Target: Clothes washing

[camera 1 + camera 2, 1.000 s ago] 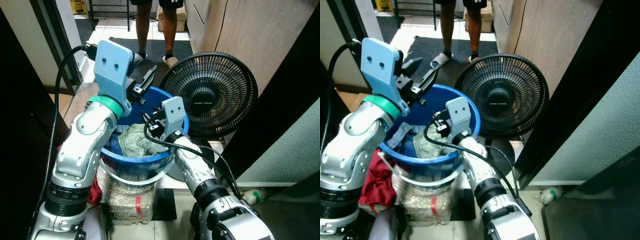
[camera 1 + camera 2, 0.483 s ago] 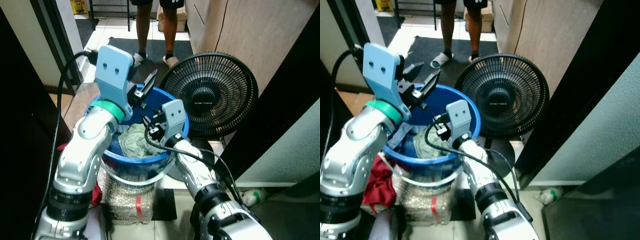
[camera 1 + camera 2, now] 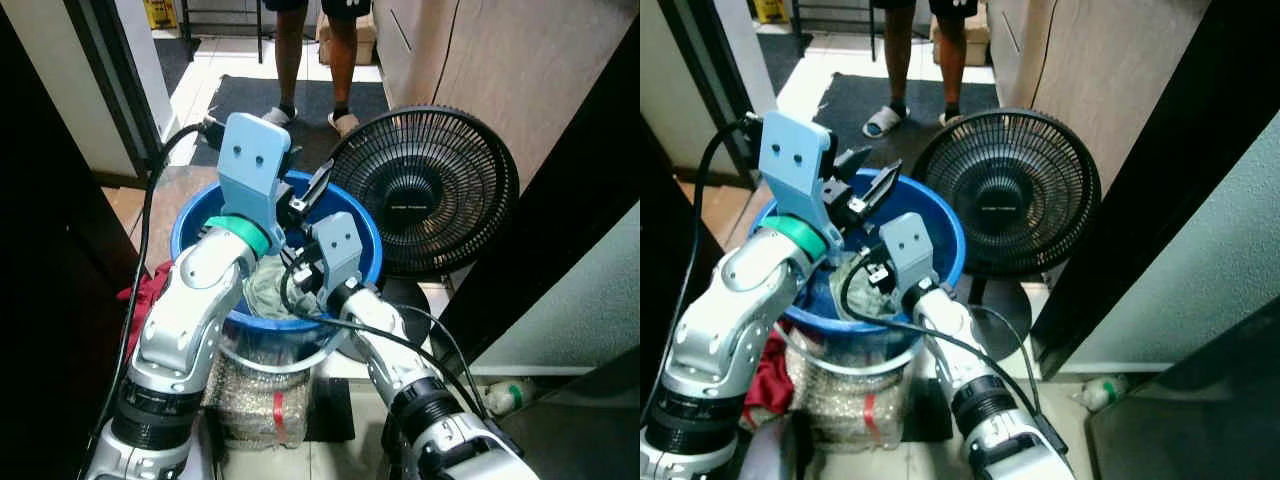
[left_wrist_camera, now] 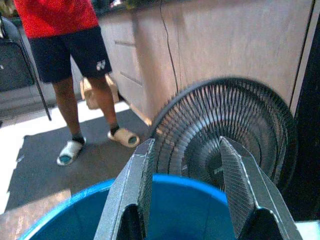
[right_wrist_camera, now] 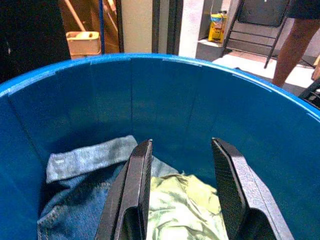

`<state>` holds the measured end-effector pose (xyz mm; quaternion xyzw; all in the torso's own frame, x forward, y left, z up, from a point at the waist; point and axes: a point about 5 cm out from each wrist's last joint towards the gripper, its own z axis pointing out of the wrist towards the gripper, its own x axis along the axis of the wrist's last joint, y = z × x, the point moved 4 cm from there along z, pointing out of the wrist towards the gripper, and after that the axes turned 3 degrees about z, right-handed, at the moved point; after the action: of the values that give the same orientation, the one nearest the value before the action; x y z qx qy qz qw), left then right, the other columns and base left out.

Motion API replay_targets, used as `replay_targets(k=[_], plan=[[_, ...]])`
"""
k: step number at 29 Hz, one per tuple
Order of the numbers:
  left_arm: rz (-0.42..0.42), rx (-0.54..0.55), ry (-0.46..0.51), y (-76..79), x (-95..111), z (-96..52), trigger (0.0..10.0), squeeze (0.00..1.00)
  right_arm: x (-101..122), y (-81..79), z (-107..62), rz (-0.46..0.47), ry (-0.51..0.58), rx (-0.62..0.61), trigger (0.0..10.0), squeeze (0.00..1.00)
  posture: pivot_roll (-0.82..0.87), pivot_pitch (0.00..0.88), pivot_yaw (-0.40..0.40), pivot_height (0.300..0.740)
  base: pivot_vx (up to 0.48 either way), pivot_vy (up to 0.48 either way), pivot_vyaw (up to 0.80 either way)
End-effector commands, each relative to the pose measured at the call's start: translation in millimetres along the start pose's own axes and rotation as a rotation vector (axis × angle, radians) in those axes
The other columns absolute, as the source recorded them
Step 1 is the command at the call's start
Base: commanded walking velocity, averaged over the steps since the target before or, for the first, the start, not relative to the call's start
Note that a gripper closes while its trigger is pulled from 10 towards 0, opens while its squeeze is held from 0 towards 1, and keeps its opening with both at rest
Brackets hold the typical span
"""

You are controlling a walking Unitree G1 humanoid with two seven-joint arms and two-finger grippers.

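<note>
Two garments in my blue bucket (image 5: 75, 95): soft pale-green cloth (image 5: 185, 210), stiffer denim (image 5: 75, 200). Right gripper (image 5: 180, 190) and left gripper (image 4: 187, 190) jaws parted, empty; I'd pinch a fold.

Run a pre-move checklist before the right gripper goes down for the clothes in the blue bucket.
1. Right gripper open: ok, fingers spread, nothing between them.
2. Aimed at laundry: ok, it hangs inside the blue bucket above the pale green garment, beside the denim piece.
3. Left gripper out of the way: ok, open and empty over the bucket's far rim, pointing toward the black fan.
4. Fan clear of the bucket: cannot tell, it stands very close on the robot's right.
5. Person at a distance: ok, standing on the dark mat beyond the bucket.
</note>
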<state>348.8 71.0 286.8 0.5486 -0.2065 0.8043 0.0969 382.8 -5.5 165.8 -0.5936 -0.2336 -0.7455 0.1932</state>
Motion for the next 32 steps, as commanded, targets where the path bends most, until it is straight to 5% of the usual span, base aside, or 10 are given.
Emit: replay_targets(k=[1, 4, 10, 11, 15, 24, 29, 32], plan=[[0.008, -0.013, -0.036, 3.5, -12, -2.2, 10.0, 0.00, -15, 2.2, -8.0, 0.013, -0.050, -0.017, 10.0, 0.00, 0.16, 0.108, 0.017, 0.490, 0.000, 0.000, 0.00], [0.011, -0.010, -0.065, 3.5, -20, -5.6, 10.0, 0.00, -1, 17.7, -12.5, 0.047, 0.010, -0.057, 10.0, 0.00, 0.16, 0.108, 0.017, 0.490, 0.000, 0.000, 0.00], [-0.008, 0.000, -0.062, 2.2, -18, -5.6, 10.0, 0.00, 16, 19.2, -25.5, 0.068, 0.071, 0.028, 10.0, 0.00, 0.16, 0.106, 0.016, 0.490, 0.000, 0.000, 0.00], [-0.028, 0.007, -0.054, 1.4, -16, -4.2, 10.0, 0.00, 13, 10.4, -40.2, 0.042, 0.046, 0.146, 10.0, 0.00, 0.15, 0.104, 0.018, 0.490, 0.000, 0.000, 0.00], [-0.040, 0.006, -0.048, 1.6, -15, -1.7, 10.0, 0.00, -9, -3.2, -56.8, 0.001, -0.054, 0.288, 10.0, 0.00, 0.14, 0.102, 0.021, 0.490, 0.000, 0.000, 0.00], [-0.046, 0.000, -0.038, 3.7, -14, 1.0, 10.0, 0.00, -39, -16.4, -74.7, -0.040, -0.187, 0.402, 10.0, 0.00, 0.15, 0.094, 0.017, 0.490, 0.000, 0.000, 0.00], [-0.060, 0.006, -0.029, 3.0, -12, 0.3, 10.0, 0.00, -43, 0.7, -80.9, -0.088, -0.225, 0.337, 10.0, 0.00, 0.15, 0.092, 0.011, 0.490, 0.000, 0.000, 0.00], [-0.081, 0.011, -0.014, -1.3, -5, -1.6, 10.0, 0.00, -25, 27.6, -76.5, -0.093, -0.183, 0.200, 10.0, 0.00, 0.15, 0.092, 0.009, 0.490, 0.000, 0.000, 0.00]])
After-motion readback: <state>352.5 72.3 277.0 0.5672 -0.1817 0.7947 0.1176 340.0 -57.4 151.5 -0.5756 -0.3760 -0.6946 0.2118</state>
